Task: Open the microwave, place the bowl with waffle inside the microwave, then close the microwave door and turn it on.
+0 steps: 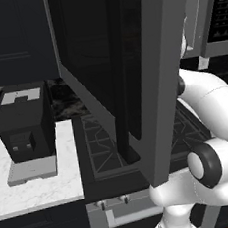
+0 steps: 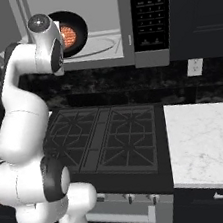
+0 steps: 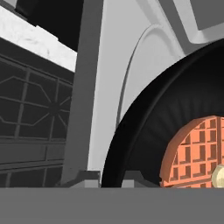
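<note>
No legible text on any surface

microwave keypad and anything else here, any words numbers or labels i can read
No text can be read in these pictures.
The keypad strip on the microwave shows rows of small pale marks, too small and blurred to read.
The coffee machine has a pale shape on top and a small front panel, with no legible letters.
The waffle in the bowl shows only its grid pattern.

Arm [image 2: 48, 47] hides part of bowl with waffle [image 2: 74, 33]; end effector hidden.
</note>
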Controlling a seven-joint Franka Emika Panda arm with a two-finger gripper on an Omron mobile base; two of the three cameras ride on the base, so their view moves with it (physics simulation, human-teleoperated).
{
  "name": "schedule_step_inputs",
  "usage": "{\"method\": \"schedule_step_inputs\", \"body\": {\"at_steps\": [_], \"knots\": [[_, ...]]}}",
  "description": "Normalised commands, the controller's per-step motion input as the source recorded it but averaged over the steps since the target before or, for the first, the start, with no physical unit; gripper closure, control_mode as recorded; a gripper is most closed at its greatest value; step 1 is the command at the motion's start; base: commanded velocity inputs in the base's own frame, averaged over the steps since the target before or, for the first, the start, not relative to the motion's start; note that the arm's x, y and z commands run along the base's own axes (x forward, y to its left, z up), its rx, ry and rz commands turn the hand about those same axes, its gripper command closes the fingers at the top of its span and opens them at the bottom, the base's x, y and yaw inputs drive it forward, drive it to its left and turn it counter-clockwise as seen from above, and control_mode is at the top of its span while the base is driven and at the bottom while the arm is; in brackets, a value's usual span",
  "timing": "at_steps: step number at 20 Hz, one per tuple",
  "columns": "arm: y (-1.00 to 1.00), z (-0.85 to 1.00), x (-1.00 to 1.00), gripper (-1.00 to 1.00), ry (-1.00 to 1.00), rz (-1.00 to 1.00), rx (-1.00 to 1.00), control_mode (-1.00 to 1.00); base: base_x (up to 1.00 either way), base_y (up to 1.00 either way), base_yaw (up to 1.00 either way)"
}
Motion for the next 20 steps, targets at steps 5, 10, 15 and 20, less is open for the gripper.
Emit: {"method": "schedule_step_inputs", "body": {"at_steps": [5,10,15,20], "knots": [[0.16,0.05,0.66,1.0,0.0,0.0,0.0,-1.0,0.0,0.0,0.0],[0.0,0.0,0.6,1.0,0.0,-0.03,0.0,-1.0,0.0,0.0,0.0],[0.0,-0.19,0.49,1.0,0.01,-0.05,0.01,-1.0,0.0,0.0,0.0],[0.0,-0.34,0.31,1.0,0.02,-0.06,0.0,-1.0,0.0,0.0,0.0]]}}
